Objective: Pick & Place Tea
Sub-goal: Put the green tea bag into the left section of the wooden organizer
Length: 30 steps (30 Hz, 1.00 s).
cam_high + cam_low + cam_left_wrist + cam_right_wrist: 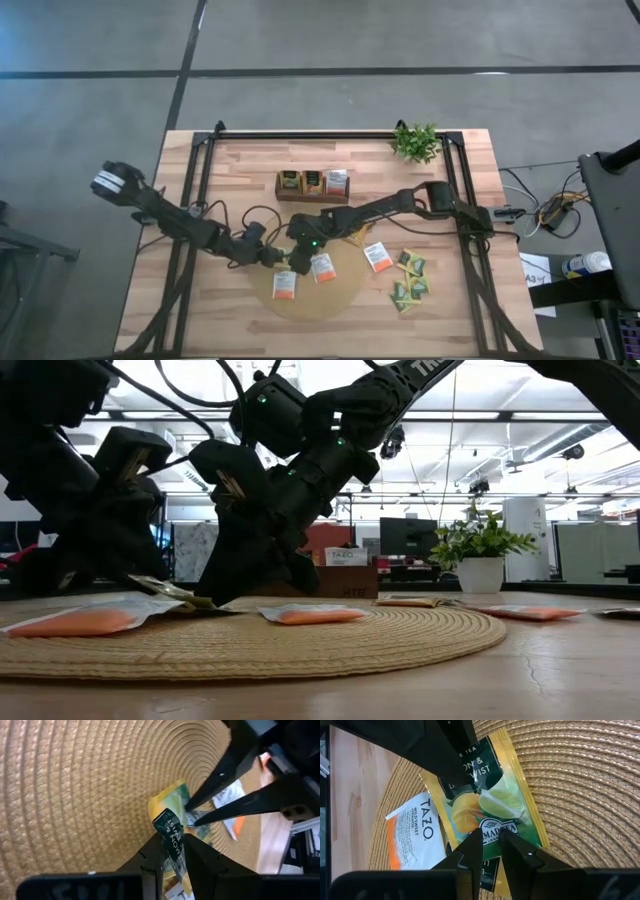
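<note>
A yellow-and-green tea sachet is held low over the round tan mat, with only my right gripper shut on it. My left gripper comes from the table's left and my right gripper from the right; they meet over the mat's far left part. Two white-and-orange sachets lie flat on the mat. In the low view the held sachet shows as a thin strip just above the mat. My left gripper reaches the sachet's dark-printed end with its two part-open fingers, which slant down from the table's left. The sachet is bent and stands partly on edge; whether it touches the mat I cannot tell. My right gripper pinches the sachet near its logo end between its two fingers, which slant down from the table's right, opposite the left fingers. The sachet's printed face is toward the wrist camera, close over the mat.
A dark tray with sachets stands at the far middle, and a small green plant at the far right. Another white-and-orange sachet and several green-yellow ones lie on the wood to the right of the mat.
</note>
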Tool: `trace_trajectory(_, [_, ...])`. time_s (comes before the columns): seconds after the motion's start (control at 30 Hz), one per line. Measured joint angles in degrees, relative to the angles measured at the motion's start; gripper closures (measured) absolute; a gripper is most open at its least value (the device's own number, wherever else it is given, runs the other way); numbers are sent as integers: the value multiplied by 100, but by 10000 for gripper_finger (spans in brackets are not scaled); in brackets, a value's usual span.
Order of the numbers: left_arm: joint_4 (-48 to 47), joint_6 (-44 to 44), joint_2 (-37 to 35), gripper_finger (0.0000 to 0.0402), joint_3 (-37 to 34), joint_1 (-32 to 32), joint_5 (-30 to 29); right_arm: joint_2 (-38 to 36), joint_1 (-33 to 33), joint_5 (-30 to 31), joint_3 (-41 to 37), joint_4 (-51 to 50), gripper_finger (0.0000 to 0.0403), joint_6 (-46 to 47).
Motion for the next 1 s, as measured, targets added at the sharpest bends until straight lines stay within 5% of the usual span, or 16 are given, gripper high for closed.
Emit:
trace_trajectory(0.67, [-269,547,-127,400,109,197,-216,-235,-36,24,-13,-144,335,-644])
trace_trajectory(0.8, [-1126,1203,-383,400,514,446,-210,-589,-106,449,-11,-678,335,-1436])
trace_trajectory(1.0, [-4119,3357,-755,401,2066,1177,-226,-1533,-290,2144,-9,-1574,335,-2513])
